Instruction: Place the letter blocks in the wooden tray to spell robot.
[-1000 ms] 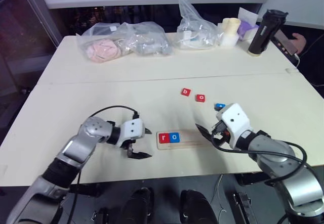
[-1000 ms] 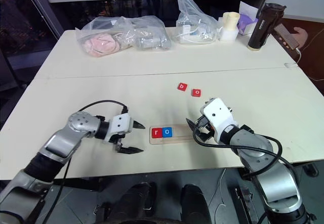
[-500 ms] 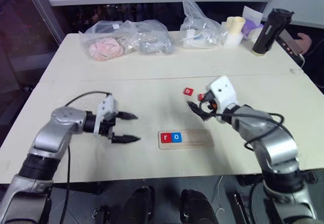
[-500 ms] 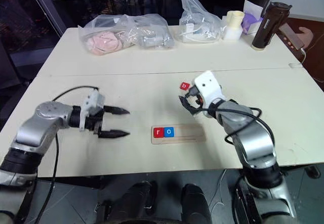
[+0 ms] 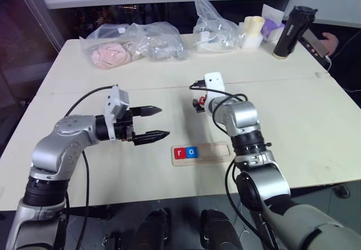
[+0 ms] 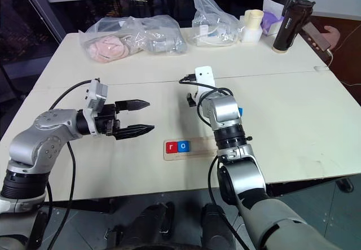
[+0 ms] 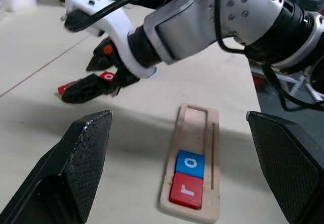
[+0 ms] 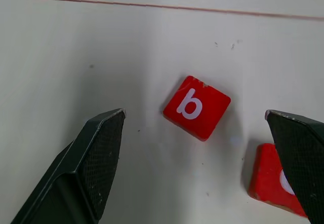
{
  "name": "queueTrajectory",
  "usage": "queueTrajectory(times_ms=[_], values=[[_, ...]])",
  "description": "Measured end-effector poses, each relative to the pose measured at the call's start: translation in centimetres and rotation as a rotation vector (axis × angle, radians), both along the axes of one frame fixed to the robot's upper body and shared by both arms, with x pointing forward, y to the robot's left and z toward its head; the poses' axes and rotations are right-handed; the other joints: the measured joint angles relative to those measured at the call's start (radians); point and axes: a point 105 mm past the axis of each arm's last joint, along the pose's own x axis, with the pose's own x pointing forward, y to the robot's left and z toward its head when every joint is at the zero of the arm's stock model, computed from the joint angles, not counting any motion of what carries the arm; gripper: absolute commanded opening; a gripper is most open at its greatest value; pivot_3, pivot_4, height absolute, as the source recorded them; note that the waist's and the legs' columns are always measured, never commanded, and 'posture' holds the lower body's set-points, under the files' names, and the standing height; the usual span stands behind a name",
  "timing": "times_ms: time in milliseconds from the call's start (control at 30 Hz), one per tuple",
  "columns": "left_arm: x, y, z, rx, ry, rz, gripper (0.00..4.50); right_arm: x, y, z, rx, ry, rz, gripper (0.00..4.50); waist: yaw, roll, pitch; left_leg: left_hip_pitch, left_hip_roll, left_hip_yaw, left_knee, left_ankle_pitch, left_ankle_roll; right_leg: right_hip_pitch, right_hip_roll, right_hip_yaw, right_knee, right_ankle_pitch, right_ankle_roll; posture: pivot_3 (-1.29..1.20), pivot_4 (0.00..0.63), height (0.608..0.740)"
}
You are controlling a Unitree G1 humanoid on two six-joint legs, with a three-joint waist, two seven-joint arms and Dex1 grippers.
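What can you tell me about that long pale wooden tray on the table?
The long pale wooden tray is a narrow, shallow strip of light wood lying flat on the cream table. A red r block and a blue o block sit side by side at one end; the remaining length is unfilled. Nothing grips it.

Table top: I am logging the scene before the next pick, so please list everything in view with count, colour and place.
table: one, pale cream, under everything
wooden tray: one, light wood, near edge, centre
letter blocks in tray: two, red r and blue o, at its left end
loose blocks: red b, a second red block beside it, a blue one mostly hidden by the right arm
plastic bags: three, clear, far edge
bottle: one, black, far right
cream container: one, beside the bottle
person's hand: one, far right edge
left gripper: open, left of the tray
right gripper: open, over the red b
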Motion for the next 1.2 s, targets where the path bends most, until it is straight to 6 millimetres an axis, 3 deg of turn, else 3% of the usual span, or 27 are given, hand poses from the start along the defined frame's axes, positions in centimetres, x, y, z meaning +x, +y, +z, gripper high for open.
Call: queueTrajectory(times_ms=[267,533,633,800,1067,1200], values=[[-0.3,-0.2,-0.3,-0.017,0.008,0.05,4.45,1.4,1.9,-1.1,0.0,0.033,-0.027,4.5,-0.005,0.0,0.0,0.001,0.002,0.0,-0.002,0.001,-0.002,-0.001,0.003,0.001,0.001,0.0,-0.002,0.0,0.15,0.738],[0.2,0.0,-0.4,-0.017,0.004,0.103,4.45,2.0,2.3,-1.5,0.03,0.061,-0.078,4.5,-0.005,0.0,0.0,0.001,0.002,0.0,-0.002,0.002,-0.003,0.0,0.004,0.002,0.001,0.0,-0.003,0.0,0.15,0.738],[0.4,0.0,-0.2,-0.018,-0.002,0.122,4.5,2.2,2.2,-1.5,0.039,0.061,-0.1,3.63,-0.004,0.0,0.0,0.001,0.003,0.0,-0.002,0.002,-0.003,0.0,0.004,0.002,0.001,0.001,-0.003,0.0,0.15,0.738],[0.7,0.1,0.0,-0.017,-0.013,0.144,4.5,2.3,1.9,-1.6,0.041,0.058,-0.125,1.16,-0.005,0.0,0.0,0.002,0.003,0.0,-0.002,0.002,-0.003,0.0,0.005,0.002,0.001,0.001,-0.004,0.0,0.15,0.738],[0.9,-0.2,0.4,-0.017,-0.028,0.141,4.5,1.9,1.2,-1.3,-0.005,0.056,-0.084,1.16,-0.002,0.0,0.0,0.001,0.003,0.0,-0.002,0.002,-0.003,0.0,0.005,0.002,0.0,0.001,-0.004,0.0,0.15,0.738],[0.7,-0.5,0.3,-0.012,-0.02,0.105,4.5,-0.5,-2.4,-0.1,-0.008,0.066,-0.062,1.16,0.006,0.001,0.0,0.0,0.003,0.0,-0.002,0.002,-0.003,-0.002,0.006,0.006,0.0,0.0,-0.003,0.0,0.15,0.738]])
